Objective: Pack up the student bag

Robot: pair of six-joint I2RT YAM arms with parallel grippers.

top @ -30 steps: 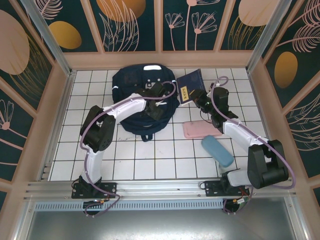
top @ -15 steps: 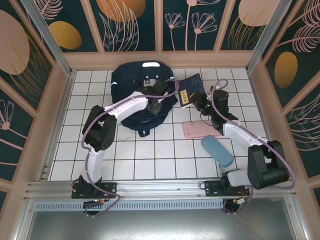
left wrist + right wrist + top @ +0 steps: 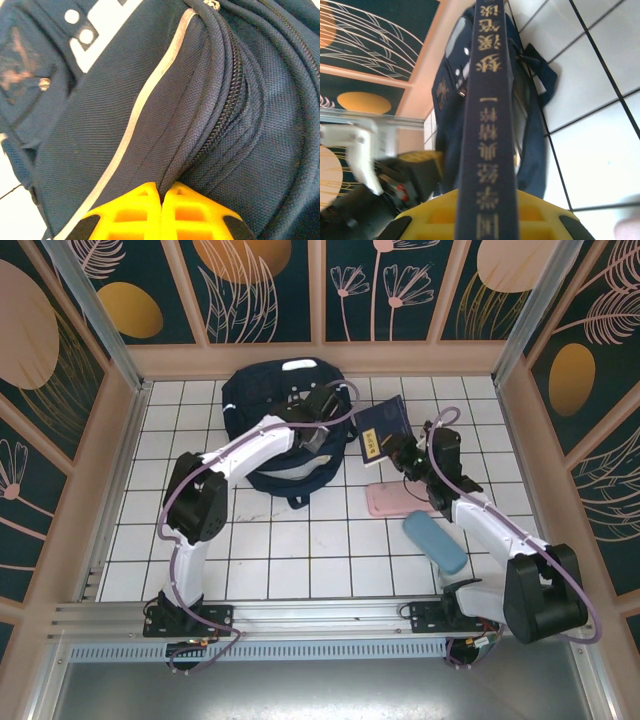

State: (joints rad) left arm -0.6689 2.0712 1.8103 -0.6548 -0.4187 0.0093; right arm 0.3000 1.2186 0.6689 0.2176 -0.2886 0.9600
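Nearest you, at the lower right of the top view, the blue case (image 3: pixel 435 543) and pink case (image 3: pixel 395 500) lie on the tiles (image 3: pixel 300 540). Further up, your right gripper (image 3: pixel 386 448) is clamped on the navy booklet (image 3: pixel 381 420), held on edge. The student bag (image 3: pixel 258 397) lies just to its left, at upper centre. On the bag, the left gripper (image 3: pixel 318 434) has its fingers together, pinching a fold of fabric beside the zip (image 3: pixel 220 125). I'd judge the right arm must swing left. The back wall (image 3: pixel 320 358) is close behind the bag.
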